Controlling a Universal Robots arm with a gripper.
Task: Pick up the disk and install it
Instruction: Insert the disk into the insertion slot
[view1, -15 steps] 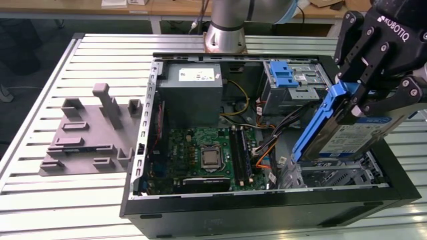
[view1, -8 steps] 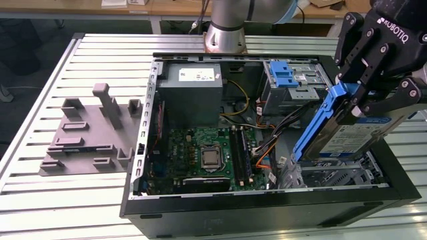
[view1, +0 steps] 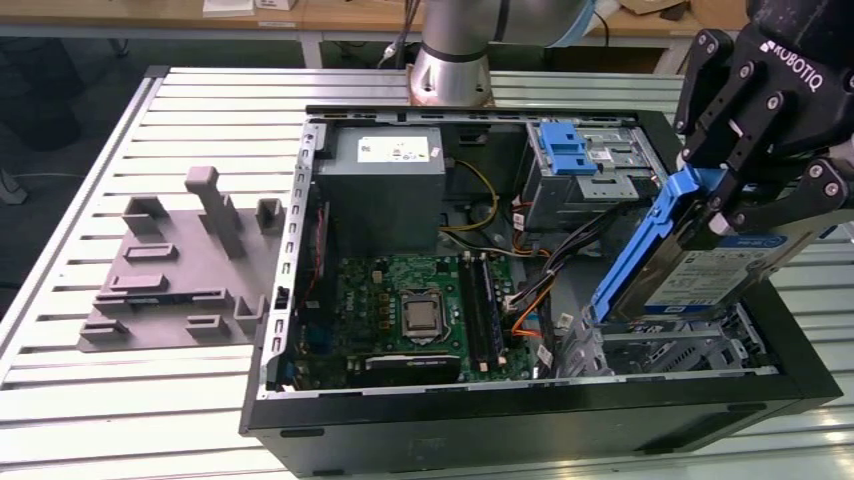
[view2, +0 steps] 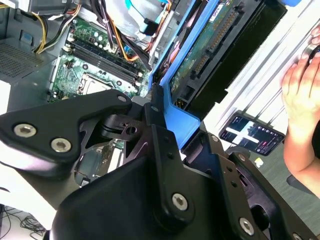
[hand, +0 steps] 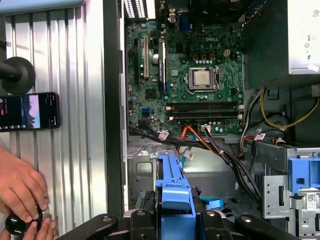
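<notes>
The disk (view1: 731, 272), a silver drive with a white-and-blue label in a blue caddy, hangs tilted over the metal drive bay (view1: 667, 345) at the exterior view's right end of the open computer case (view1: 534, 420). My black gripper (view1: 750, 212) is shut on its upper end, and its lower end points down into the case without touching the bay. In the second wrist view the disk's green circuit side (view2: 210, 50) and blue frame show beyond the gripper (view2: 172, 130). The first wrist view has the caddy's blue end (hand: 172, 197) held in the gripper (hand: 172, 222).
Inside the case are a motherboard (view1: 414, 310), a power supply (view1: 380, 190), loose cables (view1: 527, 290) and an upper drive cage (view1: 587, 165) with blue parts. A grey fixture block (view1: 180, 270) lies on the slatted table (view1: 80, 400). A person's hand (hand: 20, 185) and a phone (hand: 30, 111) are beside the case.
</notes>
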